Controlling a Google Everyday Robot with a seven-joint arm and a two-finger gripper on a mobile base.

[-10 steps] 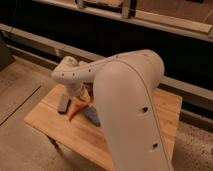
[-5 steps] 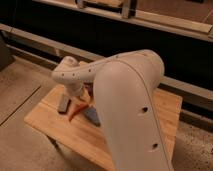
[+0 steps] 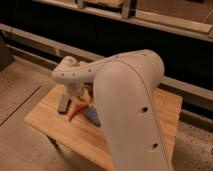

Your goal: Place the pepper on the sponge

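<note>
The pepper (image 3: 75, 111) is a slim red-orange curved shape that slants down to the left over the wooden table (image 3: 55, 125), just under the arm's wrist. My gripper (image 3: 83, 99) is well above the table and is mostly hidden behind the white wrist housing. A blue-grey flat piece, which looks like the sponge (image 3: 93, 115), lies right of the pepper's tip and is partly covered by the arm. I cannot tell whether the pepper rests on the table or hangs above it.
A grey rectangular block (image 3: 63, 103) lies on the table left of the pepper. The big white arm (image 3: 130, 110) hides the table's middle. Dark rails (image 3: 45, 45) run behind the table, and speckled floor (image 3: 20, 85) lies to the left.
</note>
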